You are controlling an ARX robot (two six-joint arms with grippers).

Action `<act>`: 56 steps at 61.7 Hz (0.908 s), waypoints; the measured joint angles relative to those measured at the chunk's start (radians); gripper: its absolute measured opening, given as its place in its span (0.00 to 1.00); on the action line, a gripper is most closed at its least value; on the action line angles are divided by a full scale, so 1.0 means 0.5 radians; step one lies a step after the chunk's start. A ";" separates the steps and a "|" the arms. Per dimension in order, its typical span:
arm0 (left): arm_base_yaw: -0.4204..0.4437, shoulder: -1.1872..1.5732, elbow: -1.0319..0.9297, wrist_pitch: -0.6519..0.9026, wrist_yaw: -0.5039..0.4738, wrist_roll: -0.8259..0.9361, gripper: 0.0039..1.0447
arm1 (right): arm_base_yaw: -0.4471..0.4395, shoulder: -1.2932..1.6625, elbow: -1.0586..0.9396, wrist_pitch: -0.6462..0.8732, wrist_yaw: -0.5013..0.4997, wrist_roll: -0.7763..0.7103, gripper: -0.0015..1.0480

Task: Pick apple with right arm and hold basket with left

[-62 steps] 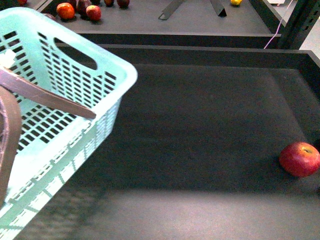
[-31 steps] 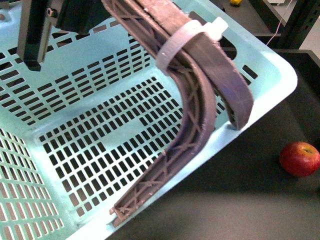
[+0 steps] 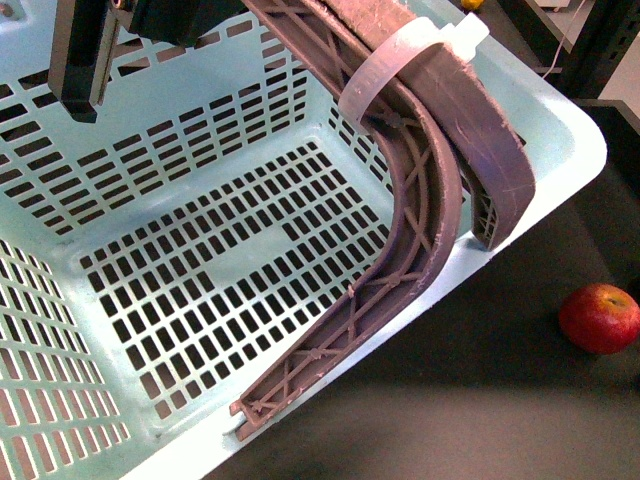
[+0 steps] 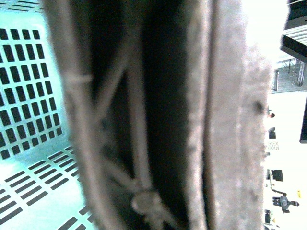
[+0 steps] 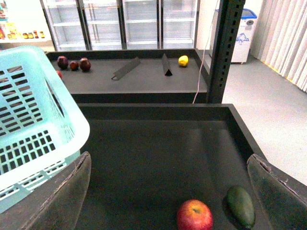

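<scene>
The right gripper [image 5: 168, 158] hangs above the black tray floor, padded fingers spread wide and empty. The round red apple with its yellowish patch [image 5: 194, 215] sits below it, just beside a dark green oval fruit [image 5: 241, 207]. A pad could clip that neighbour, or roll the apple toward the tray's raised wall [image 5: 242, 129]. Open floor lies on the basket side. The left gripper [image 3: 140, 18] is up with its brown-mauve fingers at the rim of the pale mint slotted plastic basket [image 3: 570, 140], though I cannot tell its grip. The basket's tilted corner hangs near the apple and could crowd the descent.
</scene>
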State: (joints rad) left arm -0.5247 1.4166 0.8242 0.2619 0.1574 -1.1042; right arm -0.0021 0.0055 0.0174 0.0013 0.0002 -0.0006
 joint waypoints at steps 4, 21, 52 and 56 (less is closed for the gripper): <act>0.000 0.000 0.000 0.000 0.000 0.000 0.13 | 0.000 0.000 0.000 0.000 0.000 0.000 0.92; -0.006 0.001 0.001 0.000 0.006 0.006 0.13 | -0.298 0.826 0.259 -0.504 -0.141 -0.358 0.92; -0.005 0.008 0.001 0.000 -0.001 0.007 0.13 | -0.433 3.391 0.924 0.769 -0.117 -0.417 0.92; -0.005 0.008 0.001 0.000 0.000 0.007 0.13 | -0.415 3.552 0.997 0.776 -0.090 -0.401 0.92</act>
State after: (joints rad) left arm -0.5274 1.4204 0.8246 0.2619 0.1574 -1.1007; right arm -0.2096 1.7813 0.5159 0.3893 -0.0448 -0.2012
